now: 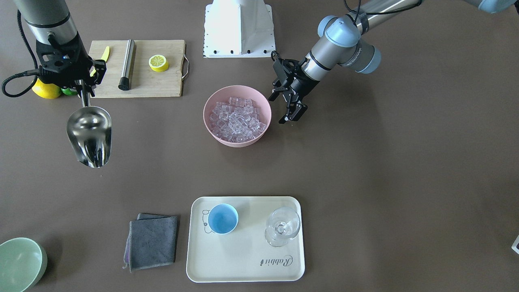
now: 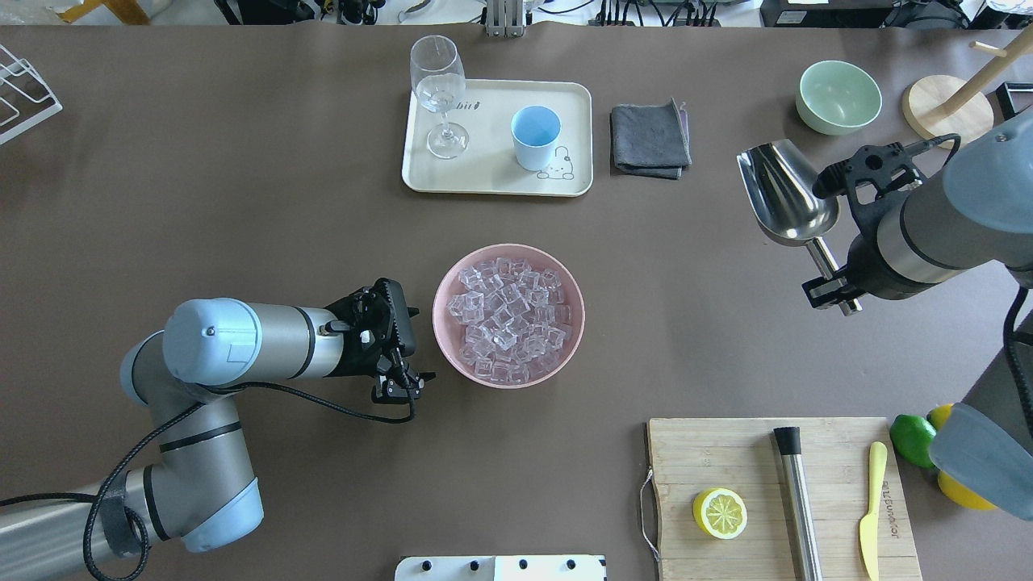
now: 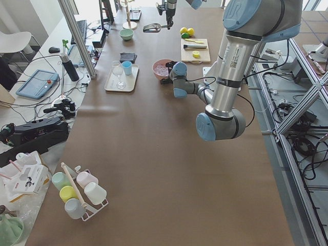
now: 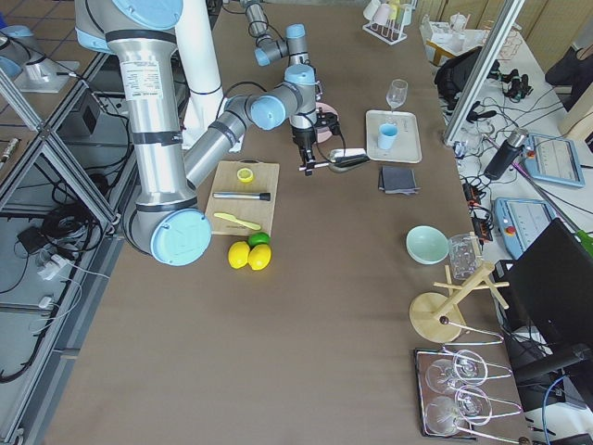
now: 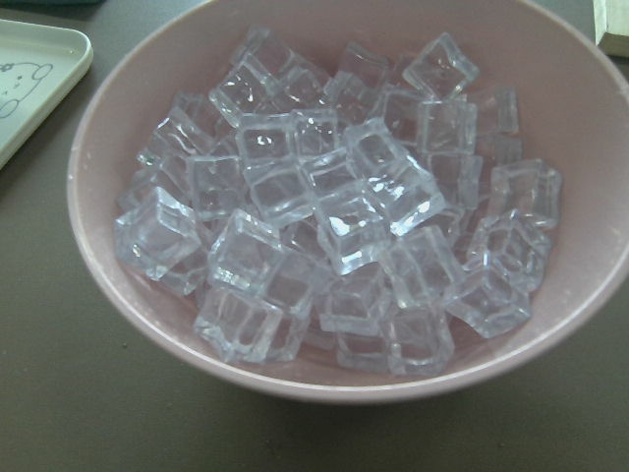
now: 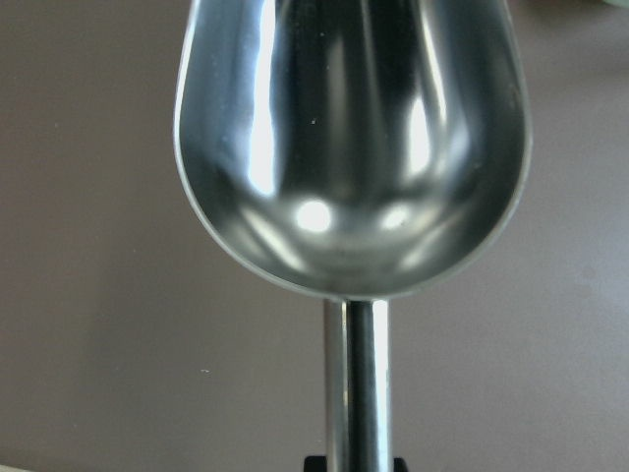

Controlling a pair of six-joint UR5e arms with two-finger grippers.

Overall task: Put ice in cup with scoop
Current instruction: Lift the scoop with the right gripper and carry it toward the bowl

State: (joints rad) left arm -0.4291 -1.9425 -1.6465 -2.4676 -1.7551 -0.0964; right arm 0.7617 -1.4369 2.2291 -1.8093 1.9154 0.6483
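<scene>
Above the table (image 2: 242, 202), R claw (image 2: 830, 289) pinches the stiff, prob. slippy scoop (image 2: 783, 194) by its thin rod (image 2: 821, 260). L claw (image 2: 420, 345) is open, empty, by the pink bowl (image 2: 441, 331) w/ hard, slidy ice (image 2: 508, 319).

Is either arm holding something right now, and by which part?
The right gripper holds the steel scoop by the end of its rod handle. The left gripper holds nothing.
</scene>
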